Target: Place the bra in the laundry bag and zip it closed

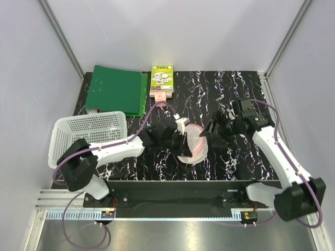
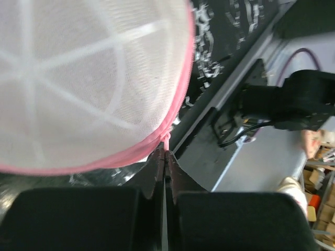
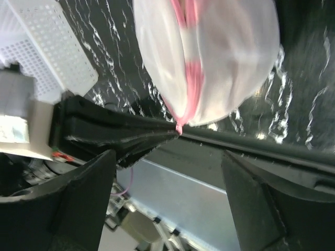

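Observation:
The laundry bag (image 1: 194, 146), a white mesh dome with pink zip edging, is held up on edge just above the black marbled table. My left gripper (image 1: 184, 137) is shut on a pink tab at its rim; in the left wrist view the jaws (image 2: 166, 152) pinch the tab under the mesh dome (image 2: 84, 78). My right gripper (image 1: 212, 130) is open and empty, close to the bag's right side. In the right wrist view its fingers (image 3: 168, 157) stand wide apart below the bag (image 3: 220, 63). A peach tint shows through the mesh; the bra itself is not plainly visible.
A white lattice basket (image 1: 89, 133) stands at the left. A green folder (image 1: 118, 89) and a small green-and-white box (image 1: 161, 78) lie at the back. The table's front edge and rail (image 1: 178, 185) run just below the bag.

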{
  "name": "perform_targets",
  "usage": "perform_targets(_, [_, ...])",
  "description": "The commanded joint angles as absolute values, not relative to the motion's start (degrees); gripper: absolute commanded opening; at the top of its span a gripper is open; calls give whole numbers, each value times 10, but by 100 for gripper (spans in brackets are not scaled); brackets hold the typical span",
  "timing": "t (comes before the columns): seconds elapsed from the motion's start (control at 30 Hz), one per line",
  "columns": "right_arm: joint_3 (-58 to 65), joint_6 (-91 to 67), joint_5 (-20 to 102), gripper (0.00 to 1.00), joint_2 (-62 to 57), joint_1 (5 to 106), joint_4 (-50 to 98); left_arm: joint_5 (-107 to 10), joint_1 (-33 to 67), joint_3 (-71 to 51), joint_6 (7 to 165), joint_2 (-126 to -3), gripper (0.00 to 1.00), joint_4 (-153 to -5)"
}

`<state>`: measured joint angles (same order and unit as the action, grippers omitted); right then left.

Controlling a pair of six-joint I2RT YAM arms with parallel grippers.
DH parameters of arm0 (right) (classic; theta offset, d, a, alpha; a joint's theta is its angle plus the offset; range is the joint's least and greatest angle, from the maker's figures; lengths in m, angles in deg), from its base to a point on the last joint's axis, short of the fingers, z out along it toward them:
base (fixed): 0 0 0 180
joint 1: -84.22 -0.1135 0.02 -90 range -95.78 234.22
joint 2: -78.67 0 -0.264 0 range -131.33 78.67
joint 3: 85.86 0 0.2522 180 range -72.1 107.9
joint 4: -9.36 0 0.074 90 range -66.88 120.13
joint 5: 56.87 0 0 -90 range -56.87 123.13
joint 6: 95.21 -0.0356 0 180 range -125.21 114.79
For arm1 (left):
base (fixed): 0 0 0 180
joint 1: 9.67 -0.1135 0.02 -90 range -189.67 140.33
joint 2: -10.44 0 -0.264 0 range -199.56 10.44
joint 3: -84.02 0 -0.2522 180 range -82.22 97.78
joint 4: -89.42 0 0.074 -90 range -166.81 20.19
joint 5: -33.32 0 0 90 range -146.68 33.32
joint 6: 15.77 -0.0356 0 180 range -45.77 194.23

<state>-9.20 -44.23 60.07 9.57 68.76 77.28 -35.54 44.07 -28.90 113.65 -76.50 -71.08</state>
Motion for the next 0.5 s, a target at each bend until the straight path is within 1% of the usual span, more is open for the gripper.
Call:
perform_targets(0.0, [-192,-586,614,82,161,648,684,-305,453,-250,1161,-782,0,-792])
perform_targets(0.03, [-202,-596,609,82,164,642,661,-304,455,-246,1158,-782,0,-791])
perform_targets(0.07, [-209,-601,606,78,164,636,627,-302,457,-245,1158,-782,0,-792])
perform_targets(0.13, [-219,-597,597,75,149,632,615,-301,459,-247,1159,-780,0,-796])
perform_targets(0.17, [-222,-594,594,69,143,631,604,-300,459,-249,1159,-779,0,-797])
perform_targets(0.23, [-231,-586,577,64,130,631,595,-296,459,-253,1156,-779,0,-797])
perform_targets(0.3, [-235,-576,549,55,121,632,594,-295,459,-255,1153,-776,0,-795])
perform_targets(0.37, [-236,-570,536,53,114,632,592,-298,459,-262,1144,-769,0,-787])
perform_targets(0.4, [-234,-566,531,44,113,632,590,-305,459,-264,1140,-767,0,-779])
perform_targets(0.47, [-231,-549,533,33,103,637,585,-315,458,-272,1122,-756,0,-751])
